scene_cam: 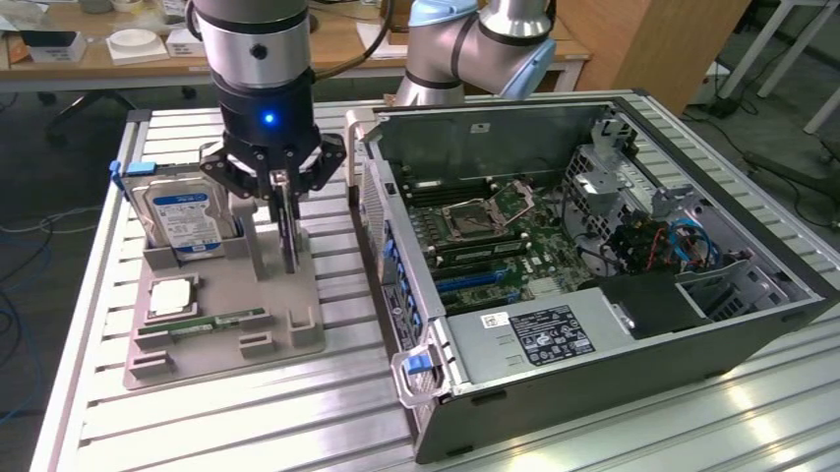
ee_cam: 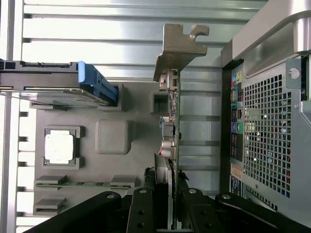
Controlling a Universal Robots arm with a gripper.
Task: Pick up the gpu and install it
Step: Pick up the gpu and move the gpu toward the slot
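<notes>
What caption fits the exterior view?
Gripper clamped on the upright gpu at the grey tray, beside the open computer case.

Wood desk at back, wood cabinet nr it, dark floor.

Arm was silver-grey tube sections with pale blue joint caps and a black cable trailing off it. Wrist collar was black with a lit blue LED. Gripper was black, with bolted linkage fingers.
</notes>
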